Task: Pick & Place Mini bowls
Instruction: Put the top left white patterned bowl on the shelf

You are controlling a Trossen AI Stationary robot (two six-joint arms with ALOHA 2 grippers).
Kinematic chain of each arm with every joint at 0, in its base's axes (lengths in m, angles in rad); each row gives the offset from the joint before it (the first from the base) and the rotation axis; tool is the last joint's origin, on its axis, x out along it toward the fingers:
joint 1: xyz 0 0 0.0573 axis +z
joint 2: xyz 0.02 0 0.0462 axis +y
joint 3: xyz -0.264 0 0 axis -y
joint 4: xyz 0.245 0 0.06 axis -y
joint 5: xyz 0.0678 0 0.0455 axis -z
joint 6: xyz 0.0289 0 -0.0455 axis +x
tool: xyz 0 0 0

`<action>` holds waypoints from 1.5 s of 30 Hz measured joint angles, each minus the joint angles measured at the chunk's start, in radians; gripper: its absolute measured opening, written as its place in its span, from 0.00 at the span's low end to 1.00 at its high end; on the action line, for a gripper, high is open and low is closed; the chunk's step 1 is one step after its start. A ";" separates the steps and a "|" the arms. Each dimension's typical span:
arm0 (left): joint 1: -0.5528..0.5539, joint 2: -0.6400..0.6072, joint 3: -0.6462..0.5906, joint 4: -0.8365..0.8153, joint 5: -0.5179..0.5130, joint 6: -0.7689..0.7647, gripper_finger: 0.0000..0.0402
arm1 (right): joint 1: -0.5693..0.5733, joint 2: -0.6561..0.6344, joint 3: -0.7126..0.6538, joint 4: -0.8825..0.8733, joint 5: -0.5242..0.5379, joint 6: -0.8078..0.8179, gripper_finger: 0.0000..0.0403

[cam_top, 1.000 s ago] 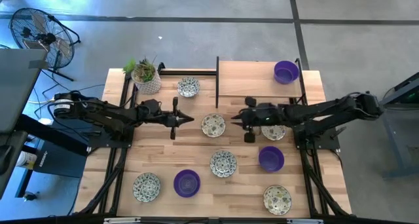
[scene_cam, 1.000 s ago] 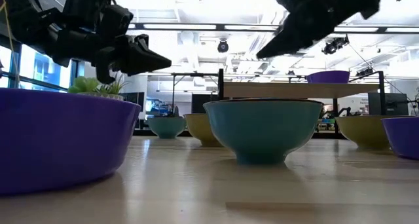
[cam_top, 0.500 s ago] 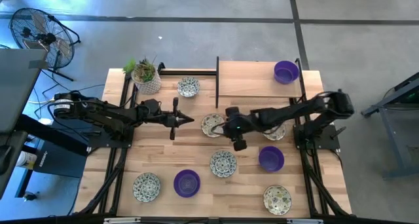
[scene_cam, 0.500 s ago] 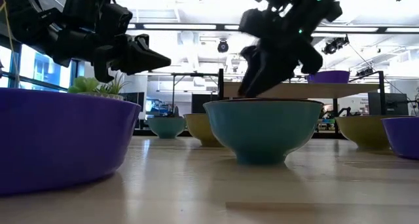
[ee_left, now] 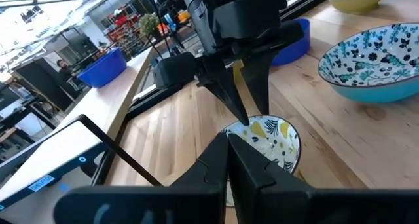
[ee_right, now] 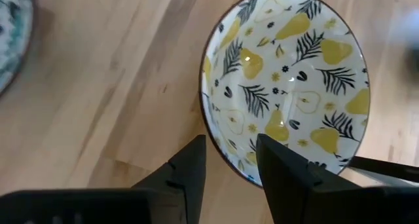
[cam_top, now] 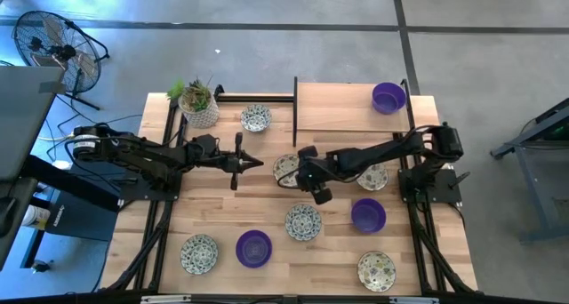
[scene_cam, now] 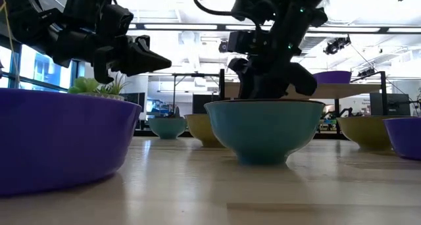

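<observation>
While the left end effector [cam_top: 256,164] hovers clenched at nine o'clock, the right end effector [ee_right: 229,160], released, straddles the pear-patterned bowl's [ee_right: 286,80] rim at tabletop [cam_top: 222,215] centre.

The right gripper [cam_top: 300,172] reaches far across toward table centre, angled down with fingers [ee_right: 190,166] parted, while the left gripper [cam_top: 256,164] hangs level opposite it, fingers [ee_left: 222,160] pressed together.
</observation>
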 joint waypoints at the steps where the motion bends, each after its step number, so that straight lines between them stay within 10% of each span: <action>1: 0.000 0.000 0.000 -0.001 -0.001 0.000 0.01 | 0.000 0.003 0.000 0.002 0.002 -0.007 0.30; 45: 0.000 0.000 0.000 -0.009 -0.005 0.000 0.01 | -0.023 0.020 -0.001 0.071 -0.008 -0.048 0.03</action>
